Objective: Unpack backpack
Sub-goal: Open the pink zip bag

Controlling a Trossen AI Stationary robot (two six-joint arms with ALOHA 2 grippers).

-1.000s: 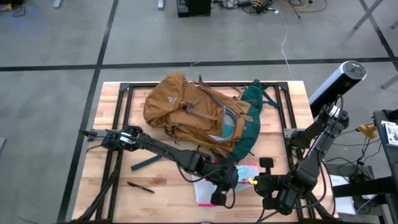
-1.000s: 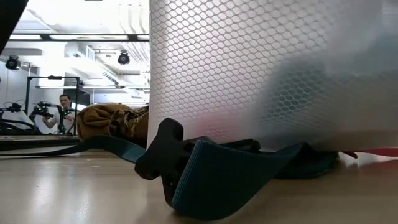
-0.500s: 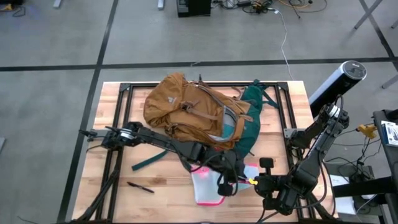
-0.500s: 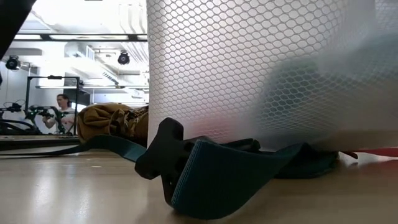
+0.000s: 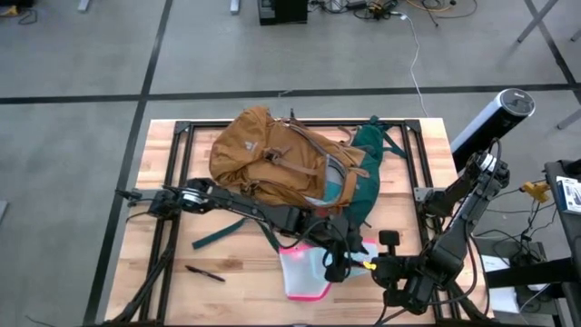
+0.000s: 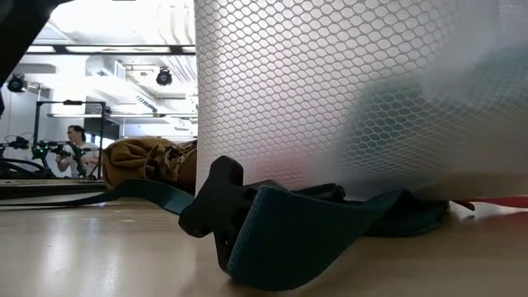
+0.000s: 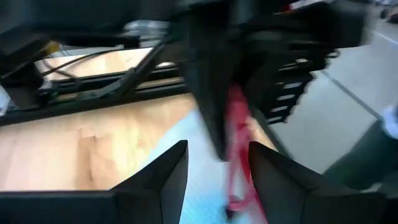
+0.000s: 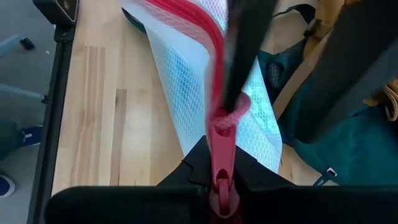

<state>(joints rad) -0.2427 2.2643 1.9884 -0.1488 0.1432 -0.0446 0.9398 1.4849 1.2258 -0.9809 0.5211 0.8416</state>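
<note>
Right gripper [image 8: 222, 186] sat clamped shut on the red zipper pull [image 8: 221, 146] of a clear mesh pouch with pink-red edging [image 5: 304, 272], at the table's near edge. Left gripper [image 5: 338, 263] hung over the pouch's right end, its two dark fingers [image 7: 165, 180] parted with its red zipper edge between them. On the light wooden table [image 5: 168, 232], the large mustard-tan fabric backpack with a dark green back panel [image 5: 286, 163] lay at the centre and far side, just behind the pouch. A black pen [image 5: 205, 272] lay apart near the left front.
</note>
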